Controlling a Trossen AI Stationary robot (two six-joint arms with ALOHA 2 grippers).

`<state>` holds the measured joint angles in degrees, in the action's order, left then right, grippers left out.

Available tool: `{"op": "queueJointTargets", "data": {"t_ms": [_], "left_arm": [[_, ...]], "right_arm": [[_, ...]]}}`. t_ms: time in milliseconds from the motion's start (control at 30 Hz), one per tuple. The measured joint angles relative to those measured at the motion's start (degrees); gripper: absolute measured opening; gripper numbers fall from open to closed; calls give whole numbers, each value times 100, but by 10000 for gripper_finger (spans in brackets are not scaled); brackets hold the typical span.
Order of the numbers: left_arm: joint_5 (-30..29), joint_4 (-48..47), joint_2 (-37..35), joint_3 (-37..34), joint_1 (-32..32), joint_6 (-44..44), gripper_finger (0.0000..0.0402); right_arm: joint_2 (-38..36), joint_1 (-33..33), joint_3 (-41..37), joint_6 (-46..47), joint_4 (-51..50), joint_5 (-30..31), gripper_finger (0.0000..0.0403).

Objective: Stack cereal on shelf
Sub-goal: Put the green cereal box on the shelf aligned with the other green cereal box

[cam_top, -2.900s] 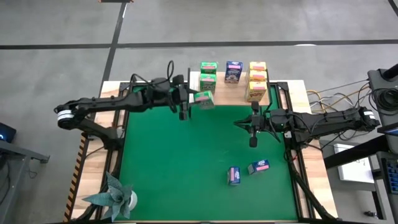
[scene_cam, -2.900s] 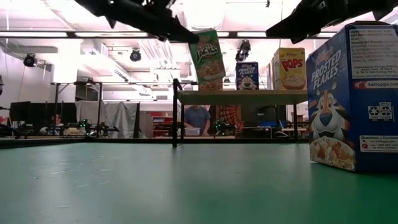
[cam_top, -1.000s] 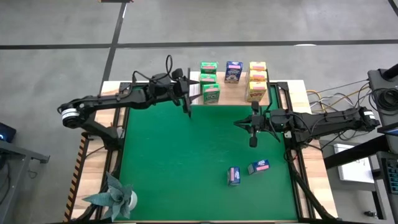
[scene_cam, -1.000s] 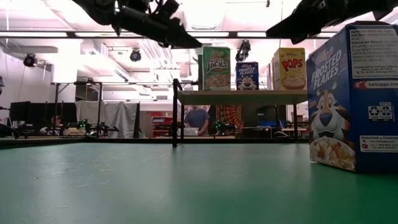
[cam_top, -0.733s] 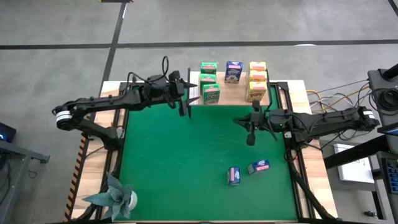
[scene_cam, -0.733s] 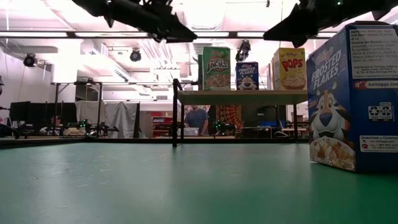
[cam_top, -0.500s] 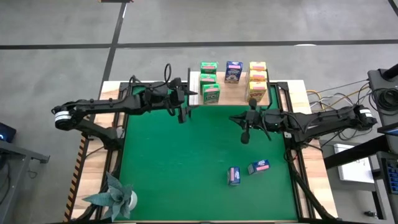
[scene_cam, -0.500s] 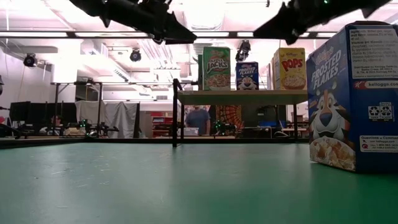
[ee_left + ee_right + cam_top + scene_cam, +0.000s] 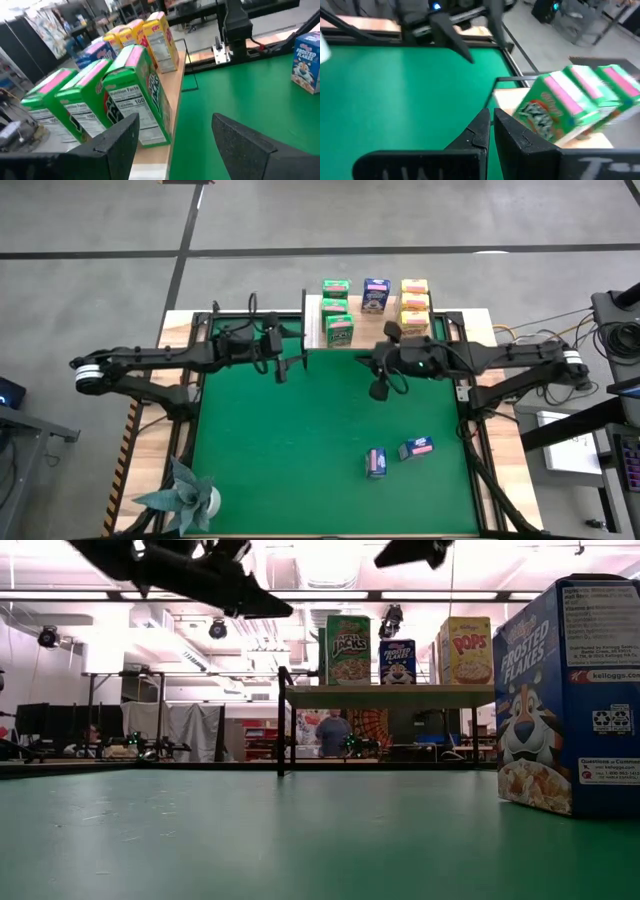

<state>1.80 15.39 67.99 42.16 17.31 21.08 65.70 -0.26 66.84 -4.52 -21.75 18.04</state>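
High view: left gripper (image 9: 281, 367) gapes empty beside the light wooden shelf (image 9: 313, 320), right gripper (image 9: 377, 387) pinched closed, empty, nearby.

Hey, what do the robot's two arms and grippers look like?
Both arms are dark, slim and jointed, with loose black cables looping over them and a white band near each base. The left gripper and right gripper have two flat, tapered, matte black fingers.
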Motion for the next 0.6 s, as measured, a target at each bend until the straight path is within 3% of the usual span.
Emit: {"op": "queueJointTargets", "data": {"t_ms": [167, 333, 600], "left_arm": [[0, 740, -350, -398, 21, 199, 233], [-124, 764, -466, -481, 29, 341, 233], [-133, 784, -439, -445, 42, 394, 233]], "right_arm": [[600, -375, 1159, 1, -1141, 2, 13], [1154, -878, 2065, 6, -2015, 4, 13], [1758, -1607, 2924, 224, -3273, 7, 13]]}}
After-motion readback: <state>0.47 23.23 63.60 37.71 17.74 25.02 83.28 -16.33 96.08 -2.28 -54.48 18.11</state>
